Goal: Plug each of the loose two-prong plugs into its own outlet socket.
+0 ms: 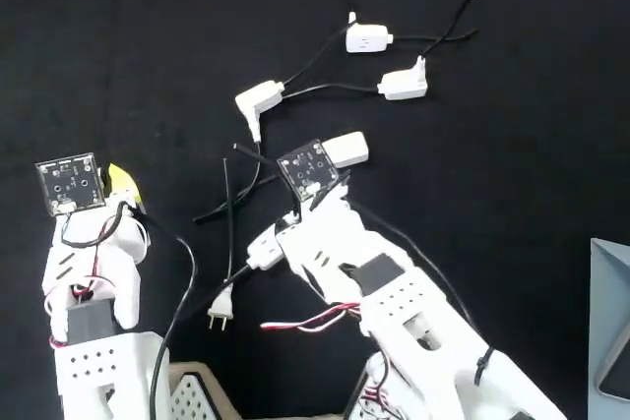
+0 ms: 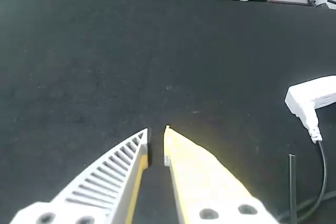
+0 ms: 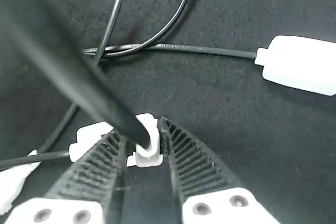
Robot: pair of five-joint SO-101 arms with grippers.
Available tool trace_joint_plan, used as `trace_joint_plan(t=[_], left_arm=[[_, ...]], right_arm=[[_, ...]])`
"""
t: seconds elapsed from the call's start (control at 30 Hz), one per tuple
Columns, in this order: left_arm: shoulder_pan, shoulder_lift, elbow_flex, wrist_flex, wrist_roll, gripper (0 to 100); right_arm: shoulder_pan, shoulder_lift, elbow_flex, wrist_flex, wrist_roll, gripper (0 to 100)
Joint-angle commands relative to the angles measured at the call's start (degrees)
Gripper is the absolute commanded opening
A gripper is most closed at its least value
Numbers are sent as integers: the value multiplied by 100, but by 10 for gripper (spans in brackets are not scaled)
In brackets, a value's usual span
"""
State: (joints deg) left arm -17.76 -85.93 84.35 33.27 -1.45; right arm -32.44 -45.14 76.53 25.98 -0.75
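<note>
At the far left, the left tool (image 2: 156, 134) hangs well above the black surface (image 1: 512, 204). Its white and yellow fingers are nearly together, with only a thin slit between them and nothing held.

Right of that arm, near the front edge, a loose two-prong plug (image 1: 220, 315) lies flat on the surface. Its prongs point toward the near edge and its black cable runs back toward the middle. Farther back, an angled white socket (image 1: 259, 99) rests well apart from that plug.

In the middle, the right tool (image 3: 142, 129) is clamped on a small white plug (image 3: 147, 148) (a thick black cable rises from it toward the wrist camera). The ribbed fingers press against both of its sides. Just beyond it lies a white block (image 3: 300, 64) with a black cable leaving one end; I cannot tell whether it is a plug or a socket.

Farther right and back, a far socket (image 1: 367, 38) and a nearer socket (image 1: 404, 83) lie close together, each trailing a black cable.
</note>
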Motion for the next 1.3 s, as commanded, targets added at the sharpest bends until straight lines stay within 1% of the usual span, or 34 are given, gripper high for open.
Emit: trace_joint_plan(t=[0.0, 0.27, 0.4, 0.5, 0.67, 0.83, 0.97, 1.27], left_arm=[[-57, -53, -40, -123, 35, 65], [-40, -53, -40, -123, 26, 65], [-40, -53, -40, -123, 26, 65], [-40, -53, -40, -114, 26, 65], [-22, -53, -40, -114, 26, 65], [-22, -53, -40, -114, 26, 65], [-22, -53, -40, -123, 26, 65], [-22, -53, -40, -123, 26, 65]], right_arm=[[53, 31, -374, -114, -26, 11], [18, 40, -382, -123, -9, 11], [-132, 40, -382, -123, -9, 11], [-123, 40, -400, -141, 141, 11], [-123, 40, -365, -299, 176, 11], [-229, 40, -409, -290, 193, 11], [-325, 40, -418, -281, 422, 11], [-334, 66, -505, -62, 422, 11]])
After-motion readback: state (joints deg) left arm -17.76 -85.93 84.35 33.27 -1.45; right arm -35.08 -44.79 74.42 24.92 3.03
